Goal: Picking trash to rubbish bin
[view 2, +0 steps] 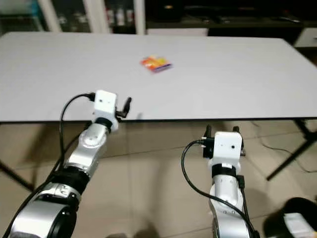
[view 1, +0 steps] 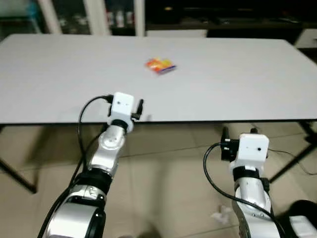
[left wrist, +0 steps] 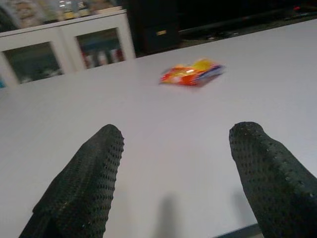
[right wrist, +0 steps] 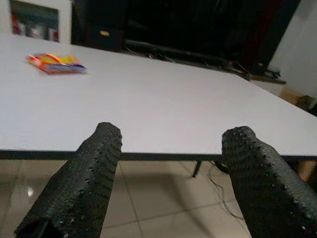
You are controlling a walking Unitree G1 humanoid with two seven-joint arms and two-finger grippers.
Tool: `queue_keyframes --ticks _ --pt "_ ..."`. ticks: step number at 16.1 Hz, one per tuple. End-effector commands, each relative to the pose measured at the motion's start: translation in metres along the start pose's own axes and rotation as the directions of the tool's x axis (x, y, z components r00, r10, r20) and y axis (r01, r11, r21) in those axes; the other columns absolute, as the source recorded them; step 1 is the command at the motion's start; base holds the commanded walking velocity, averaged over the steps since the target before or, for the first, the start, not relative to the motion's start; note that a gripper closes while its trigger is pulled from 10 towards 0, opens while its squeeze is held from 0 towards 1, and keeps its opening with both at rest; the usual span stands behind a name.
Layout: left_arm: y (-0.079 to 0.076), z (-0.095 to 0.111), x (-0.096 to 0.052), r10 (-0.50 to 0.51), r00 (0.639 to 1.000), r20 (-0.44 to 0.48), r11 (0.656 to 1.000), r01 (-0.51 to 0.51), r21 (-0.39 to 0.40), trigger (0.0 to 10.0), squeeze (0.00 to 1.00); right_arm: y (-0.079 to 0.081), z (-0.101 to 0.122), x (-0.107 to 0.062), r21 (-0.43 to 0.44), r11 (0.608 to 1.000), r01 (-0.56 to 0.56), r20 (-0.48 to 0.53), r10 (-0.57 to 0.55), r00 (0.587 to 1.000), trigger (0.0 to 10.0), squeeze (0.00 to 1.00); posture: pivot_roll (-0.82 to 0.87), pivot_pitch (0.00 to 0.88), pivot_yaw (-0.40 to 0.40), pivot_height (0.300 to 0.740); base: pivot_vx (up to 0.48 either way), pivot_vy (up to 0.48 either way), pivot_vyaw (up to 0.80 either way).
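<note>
While both pincers gape empty, an orange-yellow wrapper (view 1: 160, 65), seemingly crumpled, lies on the white table (view 1: 237, 84).

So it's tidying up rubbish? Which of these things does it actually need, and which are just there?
For the job:
- snack wrapper on the white table
- black bin on the floor
- left gripper, open, at the table's near edge

Just there:
- crumpled paper on the floor
- glass-door cabinet behind
</note>
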State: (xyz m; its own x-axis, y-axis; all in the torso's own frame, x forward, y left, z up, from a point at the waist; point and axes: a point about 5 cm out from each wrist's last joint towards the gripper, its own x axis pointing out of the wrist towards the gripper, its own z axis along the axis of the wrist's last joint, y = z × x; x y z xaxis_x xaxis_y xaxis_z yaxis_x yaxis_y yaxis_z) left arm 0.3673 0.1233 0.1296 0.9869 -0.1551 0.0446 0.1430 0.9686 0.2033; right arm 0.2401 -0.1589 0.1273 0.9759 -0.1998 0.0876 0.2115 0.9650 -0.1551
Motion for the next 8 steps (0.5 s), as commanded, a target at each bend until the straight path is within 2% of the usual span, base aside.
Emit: queue_keyframes --ticks 1,6,8 --pt "-0.0129 0.0039 0.0021 -0.032 0.999 0.009 0.999 0.032 -0.005 10.0 0.00 -0.0076 -0.0025 -0.0010 -0.011 1.000 0.022 -0.010 -0.022 1.000 10.0 0.00 0.09 0.067 -0.016 0.740 0.000 0.341 0.00" --pt "-0.0076 0.0065 0.0036 -0.006 1.000 0.021 1.000 0.006 -0.003 10.0 0.00 -0.0063 -0.0026 0.0001 -0.011 1.000 0.016 -0.005 -0.016 1.000 10.0 0.00 0.10 0.066 -0.016 0.740 0.000 0.374 0.00" --pt "-0.0065 0.0064 0.0037 -0.005 1.000 0.020 1.000 0.005 0.000 10.0 0.00 -0.0064 -0.0026 0.0005 -0.012 1.000 0.018 -0.003 -0.018 1.000 10.0 0.00 0.10 0.065 -0.012 0.740 0.000 0.129 0.00"
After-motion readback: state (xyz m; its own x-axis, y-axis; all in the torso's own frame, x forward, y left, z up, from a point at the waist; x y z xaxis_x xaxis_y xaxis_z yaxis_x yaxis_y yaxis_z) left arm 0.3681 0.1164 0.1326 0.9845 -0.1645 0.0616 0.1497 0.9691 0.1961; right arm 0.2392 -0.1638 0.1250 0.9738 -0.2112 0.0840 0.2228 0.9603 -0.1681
